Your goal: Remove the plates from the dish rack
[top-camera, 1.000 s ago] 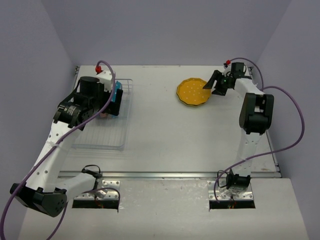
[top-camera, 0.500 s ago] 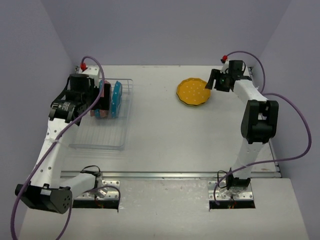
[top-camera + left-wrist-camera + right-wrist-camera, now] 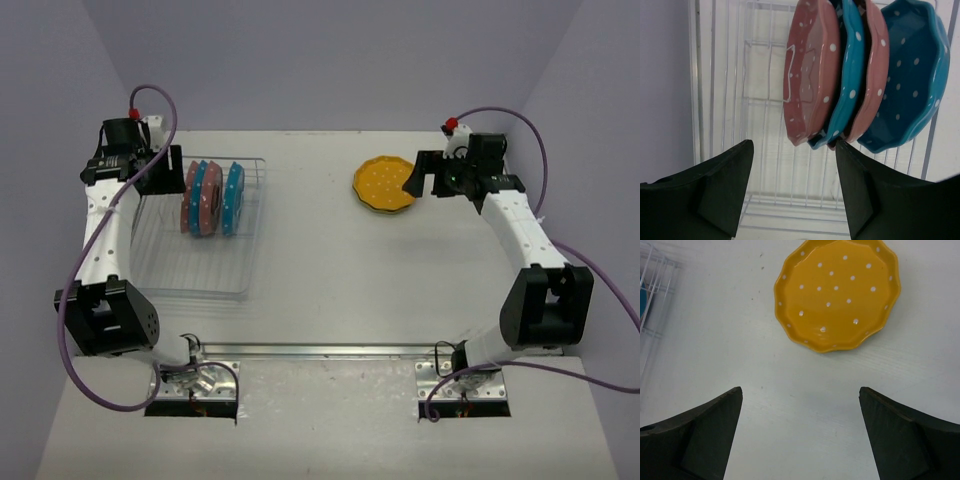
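The left claw (image 3: 794, 145) is being held raised over the far left corner of the surface (image 3: 330, 280), above the left side of the dish rack (image 3: 196, 294). Its jaws are being kept partly apart, and nothing is being gripped between them. The dish rack is standing along the left edge of the surface. Four plates (image 3: 855, 75) are being kept upright on edge in the rack's far end, toward its right side. From left to right they are pink, blue, pink and blue. The first three are being pressed close together, and the last blue one is being leaned slightly apart. They are being faced by the left claw, just beyond its fingertips and not touched by them.

Further right, an orange plate (image 3: 385, 184) is lying flat on the surface near the far edge, right of the middle. The right claw (image 3: 800, 388) is being held just beside this plate on its right, with jaws spread wide and nothing being gripped between them.
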Tool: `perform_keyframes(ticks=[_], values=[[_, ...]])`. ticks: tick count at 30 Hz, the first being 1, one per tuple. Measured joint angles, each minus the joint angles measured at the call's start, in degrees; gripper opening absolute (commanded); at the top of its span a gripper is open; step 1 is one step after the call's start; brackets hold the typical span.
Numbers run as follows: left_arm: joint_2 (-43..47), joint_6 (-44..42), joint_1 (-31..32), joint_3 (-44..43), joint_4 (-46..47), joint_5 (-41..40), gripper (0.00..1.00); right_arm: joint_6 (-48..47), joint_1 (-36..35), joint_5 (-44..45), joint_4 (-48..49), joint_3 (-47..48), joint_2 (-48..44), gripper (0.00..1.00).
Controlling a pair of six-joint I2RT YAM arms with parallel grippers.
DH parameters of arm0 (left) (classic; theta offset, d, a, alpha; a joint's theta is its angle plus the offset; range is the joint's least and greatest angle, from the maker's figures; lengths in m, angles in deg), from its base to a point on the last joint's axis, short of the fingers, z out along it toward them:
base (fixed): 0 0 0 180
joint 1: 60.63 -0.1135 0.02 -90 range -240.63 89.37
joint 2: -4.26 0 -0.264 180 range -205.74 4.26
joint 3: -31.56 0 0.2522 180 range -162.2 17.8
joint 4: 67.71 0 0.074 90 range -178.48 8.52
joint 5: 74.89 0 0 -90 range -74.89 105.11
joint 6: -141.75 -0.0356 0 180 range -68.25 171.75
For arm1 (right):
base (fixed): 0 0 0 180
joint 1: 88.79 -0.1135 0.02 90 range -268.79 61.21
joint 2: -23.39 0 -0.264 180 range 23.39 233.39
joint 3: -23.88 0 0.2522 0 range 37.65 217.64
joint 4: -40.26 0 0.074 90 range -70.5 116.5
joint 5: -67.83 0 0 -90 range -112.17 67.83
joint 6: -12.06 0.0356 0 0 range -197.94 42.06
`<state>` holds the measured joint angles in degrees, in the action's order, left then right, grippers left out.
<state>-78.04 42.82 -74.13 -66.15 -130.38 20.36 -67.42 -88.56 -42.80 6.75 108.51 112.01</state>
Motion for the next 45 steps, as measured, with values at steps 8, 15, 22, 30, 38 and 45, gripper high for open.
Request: perform_keyframes(ticks=[8, 15, 22, 30, 38, 45], values=[[-5.06, -3.62, -0.22, -4.36, 1.29, 3.50, 0.55, 0.04, 0.00, -2.81, -1.50, -7.20, -6.05, 0.99], [-11.82, -4.76, -0.74, -7.97, 2.77, 4.68, 0.53, 1.06, 0.00, -5.43, -1.88, -7.43, -7.25, 0.99], [-15.12, -4.98, -0.83, -8.32, 2.51, 6.97, 0.52, 1.54, 0.00, -6.55, -1.87, -7.45, -7.47, 0.99], [-15.19, -6.23, -0.85, -7.01, 3.47, 9.89, 0.50, 2.31, 0.00, -7.06, -1.85, -7.54, -7.47, 0.99], [-11.51, -6.00, -0.35, -0.82, 10.01, 5.66, 0.41, 2.83, 0.00, -7.74, -1.85, -7.54, -7.45, 0.99], [-13.25, -6.85, -0.72, 0.07, 9.56, -0.20, 0.41, 3.00, 0.00, -7.97, -1.90, -7.54, -7.45, 0.99]])
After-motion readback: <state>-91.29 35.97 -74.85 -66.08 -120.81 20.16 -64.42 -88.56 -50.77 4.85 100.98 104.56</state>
